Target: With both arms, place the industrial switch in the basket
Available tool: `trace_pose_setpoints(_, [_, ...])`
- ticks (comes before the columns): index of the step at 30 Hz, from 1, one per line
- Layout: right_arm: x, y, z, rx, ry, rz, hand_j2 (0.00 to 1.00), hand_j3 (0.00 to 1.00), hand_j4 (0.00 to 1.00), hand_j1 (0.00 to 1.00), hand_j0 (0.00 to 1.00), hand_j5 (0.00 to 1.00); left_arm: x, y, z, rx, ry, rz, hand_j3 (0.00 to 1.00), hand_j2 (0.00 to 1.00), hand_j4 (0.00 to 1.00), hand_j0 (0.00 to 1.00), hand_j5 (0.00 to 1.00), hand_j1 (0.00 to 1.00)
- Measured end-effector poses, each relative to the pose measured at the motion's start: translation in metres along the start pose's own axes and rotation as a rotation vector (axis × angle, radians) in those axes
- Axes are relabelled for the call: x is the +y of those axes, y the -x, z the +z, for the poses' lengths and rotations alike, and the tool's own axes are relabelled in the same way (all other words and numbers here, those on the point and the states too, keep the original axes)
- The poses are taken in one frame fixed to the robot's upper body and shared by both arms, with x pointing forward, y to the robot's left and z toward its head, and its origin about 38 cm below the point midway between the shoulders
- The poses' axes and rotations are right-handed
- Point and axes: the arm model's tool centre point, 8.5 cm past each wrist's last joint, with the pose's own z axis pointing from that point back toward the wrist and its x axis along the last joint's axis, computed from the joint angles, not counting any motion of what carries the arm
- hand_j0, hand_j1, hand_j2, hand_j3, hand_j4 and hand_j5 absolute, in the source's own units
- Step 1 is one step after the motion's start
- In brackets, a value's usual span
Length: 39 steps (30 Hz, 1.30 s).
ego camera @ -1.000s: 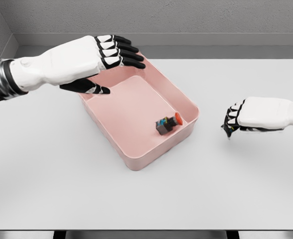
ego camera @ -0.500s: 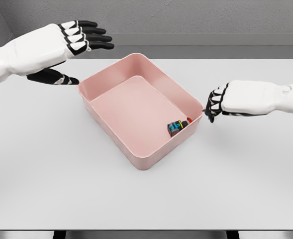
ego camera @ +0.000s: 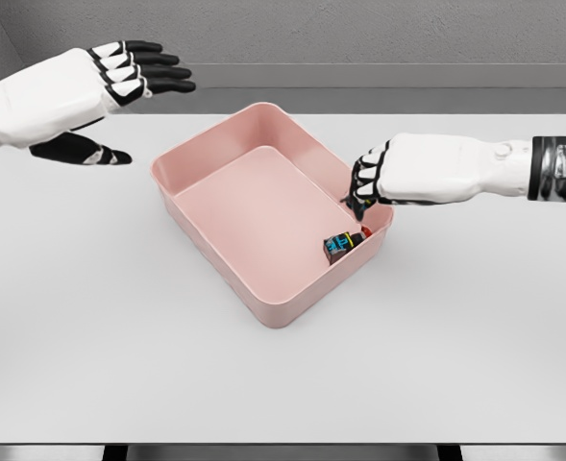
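White table (ego camera: pixel 475 346); switch (ego camera: pixel 340 246) seemingly below right hand (ego camera: pixel 371 182).

The switch (ego camera: pixel 341 246) lies in the pink basket (ego camera: pixel 215 154), at its right corner, on the white table (ego camera: pixel 119 336). The right robot hand (ego camera: pixel 367 184) hangs curled over the basket's right rim; the left robot hand (ego camera: pixel 110 91) hovers spread beyond the basket's left side.

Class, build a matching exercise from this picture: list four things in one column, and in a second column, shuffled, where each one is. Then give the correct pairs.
Things:
1. industrial switch
2. left robot hand
3. right robot hand
4. basket

Places:
A. at the basket's right rim, fingers curled
B. middle of the table
C. inside the basket, right corner
D. raised, beyond the basket's left corner, fingers spread

Pairs: 1-C, 2-D, 3-A, 4-B
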Motion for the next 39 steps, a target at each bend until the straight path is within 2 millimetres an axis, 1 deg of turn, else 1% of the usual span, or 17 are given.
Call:
trace_pose_setpoints(3, [-0.001, 0.002, -0.019, -0.025, 0.001, -0.009, 0.51, 0.51, 0.51, 0.51, 0.51, 0.51, -0.014, 0.003, 0.013, 0.034, 0.032, 0.027, 1.0, 1.0, 1.0, 1.0, 1.0, 1.0])
trace_pose_setpoints(4, [-0.009, 0.005, -0.023, -0.025, 0.01, 0.005, 0.51, 0.51, 0.51, 0.51, 0.51, 0.51, -0.012, 0.005, 0.016, 0.044, 0.033, 0.024, 1.0, 1.0, 1.0, 1.0, 1.0, 1.0])
trace_pose_setpoints(9, [-0.018, 0.015, -0.055, -0.047, 0.028, -0.01, 0.52, 0.52, 0.52, 0.52, 0.52, 0.52, -0.01, 0.011, 0.025, 0.073, 0.041, 0.02, 1.0, 1.0, 1.0, 1.0, 1.0, 1.0])
trace_pose_setpoints(12, [-0.019, 0.018, -0.072, -0.06, 0.024, -0.024, 0.55, 0.55, 0.55, 0.55, 0.55, 0.55, -0.021, 0.012, 0.03, 0.085, 0.064, 0.042, 1.0, 1.0, 1.0, 1.0, 1.0, 1.0])
trace_pose_setpoints(13, [-0.019, 0.019, -0.077, -0.062, 0.024, -0.032, 0.64, 0.64, 0.64, 0.64, 0.64, 0.64, -0.025, 0.011, 0.032, 0.088, 0.071, 0.05, 1.0, 1.0, 1.0, 1.0, 1.0, 1.0])
trace_pose_setpoints(14, [-0.018, 0.021, -0.083, -0.064, 0.025, -0.04, 1.0, 1.0, 1.0, 1.0, 1.0, 1.0, -0.031, 0.011, 0.034, 0.091, 0.081, 0.063, 1.0, 1.0, 1.0, 1.0, 1.0, 1.0])
trace_pose_setpoints(15, [-0.017, 0.021, -0.089, -0.068, 0.026, -0.044, 1.0, 1.0, 1.0, 1.0, 1.0, 1.0, -0.036, 0.01, 0.036, 0.095, 0.09, 0.075, 1.0, 1.0, 1.0, 1.0, 1.0, 1.0])
trace_pose_setpoints(18, [-0.019, 0.019, -0.101, -0.083, 0.032, -0.048, 1.0, 1.0, 1.0, 1.0, 1.0, 1.0, -0.039, 0.014, 0.04, 0.112, 0.1, 0.082, 1.0, 1.0, 1.0, 1.0, 1.0, 1.0])
trace_pose_setpoints(20, [-0.025, 0.018, -0.106, -0.09, 0.04, -0.038, 1.0, 1.0, 1.0, 1.0, 1.0, 1.0, -0.04, 0.016, 0.044, 0.125, 0.108, 0.083, 1.0, 1.0, 1.0, 1.0, 1.0, 1.0])
trace_pose_setpoints(23, [-0.022, 0.02, -0.109, -0.087, 0.038, -0.051, 1.0, 1.0, 1.0, 1.0, 1.0, 1.0, -0.039, 0.021, 0.049, 0.144, 0.115, 0.082, 1.0, 1.0, 1.0, 1.0, 1.0, 1.0])
trace_pose_setpoints(25, [-0.012, 0.028, -0.098, -0.056, 0.025, -0.073, 1.0, 1.0, 1.0, 1.0, 1.0, 1.0, -0.038, 0.023, 0.051, 0.151, 0.118, 0.08, 1.0, 1.0, 1.0, 1.0, 1.0, 1.0])
trace_pose_setpoints(28, [0.014, 0.042, -0.067, 0.015, -0.014, -0.119, 1.0, 1.0, 1.0, 1.0, 1.0, 1.0, -0.042, 0.023, 0.054, 0.158, 0.126, 0.089, 1.0, 1.0, 1.0, 1.0, 1.0, 1.0])
trace_pose_setpoints(31, [0.047, 0.053, -0.024, 0.101, -0.051, -0.187, 1.0, 1.0, 1.0, 1.0, 1.0, 1.0, -0.042, 0.023, 0.055, 0.16, 0.127, 0.09, 1.0, 1.0, 1.0, 1.0, 1.0, 1.0])
trace_pose_setpoints(34, [0.071, 0.059, 0.025, 0.179, -0.056, -0.284, 1.0, 1.0, 1.0, 1.0, 1.0, 1.0, -0.042, 0.023, 0.055, 0.16, 0.127, 0.089, 1.0, 1.0, 1.0, 1.0, 1.0, 1.0])
trace_pose_setpoints(36, [0.081, 0.062, 0.059, 0.234, -0.038, -0.347, 1.0, 1.0, 1.0, 1.0, 1.0, 1.0, -0.042, 0.023, 0.055, 0.161, 0.127, 0.089, 1.0, 1.0, 1.0, 1.0, 1.0, 1.0])
trace_pose_setpoints(38, [0.09, 0.062, 0.081, 0.271, -0.034, -0.387, 1.0, 1.0, 1.0, 1.0, 1.0, 1.0, -0.042, 0.024, 0.056, 0.162, 0.129, 0.088, 1.0, 1.0, 1.0, 1.0, 1.0, 1.0])
trace_pose_setpoints(39, [0.089, 0.063, 0.088, 0.286, -0.025, -0.392, 1.0, 1.0, 1.0, 1.0, 1.0, 1.0, -0.041, 0.024, 0.056, 0.163, 0.13, 0.086, 1.0, 1.0, 1.0, 1.0, 1.0, 1.0])
